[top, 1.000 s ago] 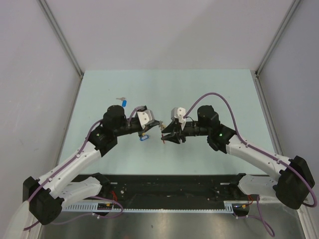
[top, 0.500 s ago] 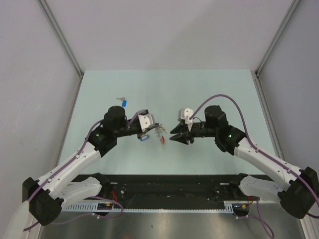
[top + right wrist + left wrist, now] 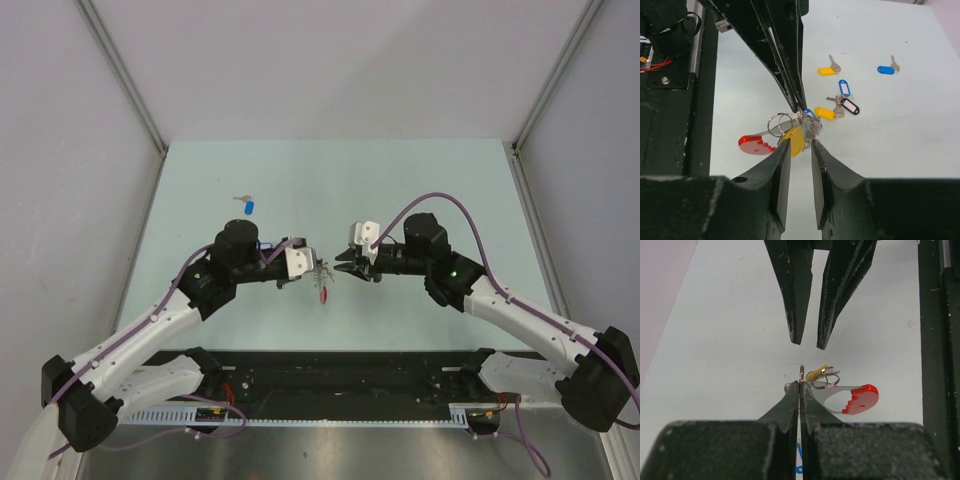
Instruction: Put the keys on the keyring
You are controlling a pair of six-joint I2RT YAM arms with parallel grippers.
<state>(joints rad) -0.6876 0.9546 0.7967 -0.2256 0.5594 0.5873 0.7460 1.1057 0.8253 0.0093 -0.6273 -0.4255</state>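
We log the table (image 3: 200, 180) first. The left gripper (image 3: 800, 385) is clamped fully closed on the keyring (image 3: 862, 399), pinching its thin metal loop. The right gripper (image 3: 800, 142) is narrowly parted, tips just short of it, holding nothing. Loose keys (image 3: 840, 107) lie on the table.

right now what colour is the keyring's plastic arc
Red arc, best in right wrist view.

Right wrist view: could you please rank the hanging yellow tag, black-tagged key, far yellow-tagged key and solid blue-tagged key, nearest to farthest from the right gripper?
From the right gripper:
1. hanging yellow tag, at the tips of the jaws.
2. black-tagged key, lying ahead to the right.
3. far yellow-tagged key, farther ahead.
4. solid blue-tagged key, far right.
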